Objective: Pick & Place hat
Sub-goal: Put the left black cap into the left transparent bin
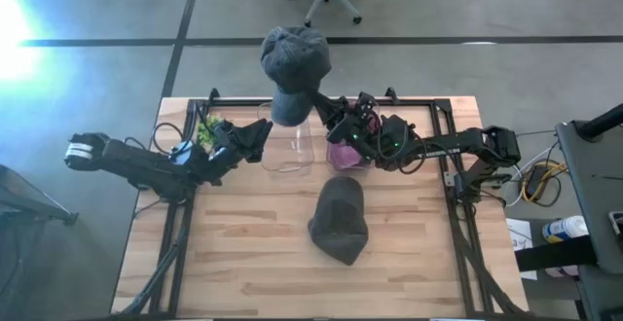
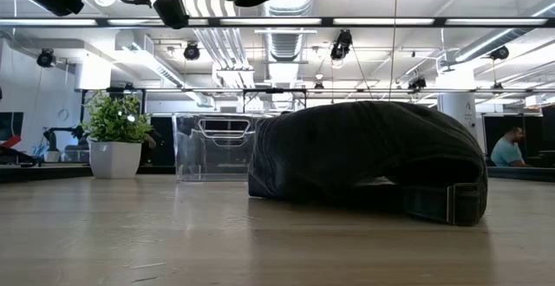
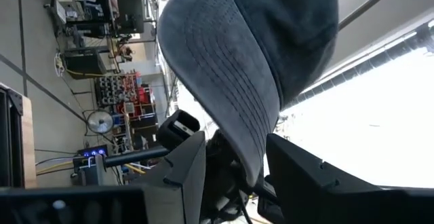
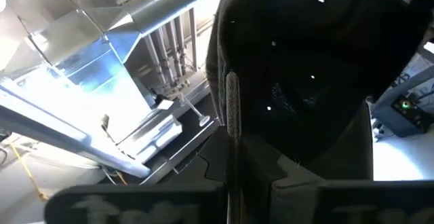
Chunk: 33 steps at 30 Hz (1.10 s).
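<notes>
Two hats in play: a grey cap (image 1: 294, 63) is being held up in the air above the back edge of the clear bin (image 1: 287, 144), and a second dark cap (image 1: 340, 219) is lying flat on the table (image 1: 243, 253), well in front of the bin.

Right gripper (image 1: 326, 109) is doing the carrying, sitting just right of the bin. Right wrist view is showing its jaws closed tight on the grey cap's side edge, so the cap is hanging crown-out from that pinch; my read is it's being lifted for transfer.

Left gripper (image 1: 261, 136) is waiting at the bin's left side. Its fingers (image 3: 183, 176) are standing apart with the cap's brim hanging between them, touching nothing I can confirm.

Plant (image 1: 204, 126) is sitting left of the bin.
</notes>
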Each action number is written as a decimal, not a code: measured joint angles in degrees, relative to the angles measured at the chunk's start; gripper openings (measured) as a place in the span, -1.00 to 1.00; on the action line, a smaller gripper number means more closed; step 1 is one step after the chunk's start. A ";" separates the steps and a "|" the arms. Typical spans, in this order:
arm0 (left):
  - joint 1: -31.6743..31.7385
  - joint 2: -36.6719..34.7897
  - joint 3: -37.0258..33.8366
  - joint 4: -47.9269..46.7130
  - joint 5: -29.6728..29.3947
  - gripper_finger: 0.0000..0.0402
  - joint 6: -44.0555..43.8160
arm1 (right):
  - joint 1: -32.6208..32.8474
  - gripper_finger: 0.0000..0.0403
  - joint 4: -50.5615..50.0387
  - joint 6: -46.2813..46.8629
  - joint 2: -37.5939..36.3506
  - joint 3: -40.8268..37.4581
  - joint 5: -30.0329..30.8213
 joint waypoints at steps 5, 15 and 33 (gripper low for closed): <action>1.06 0.33 1.73 -0.17 0.76 -0.26 0.63 | 0.29 -0.94 0.23 0.72 0.81 0.50 0.02; 2.22 4.37 6.58 0.43 4.12 -0.26 3.55 | 0.80 -0.94 0.10 1.32 4.46 5.29 -1.83; 2.11 0.36 6.10 0.87 7.15 -0.96 13.07 | 0.86 -0.64 -21.45 -0.62 1.98 5.07 -10.42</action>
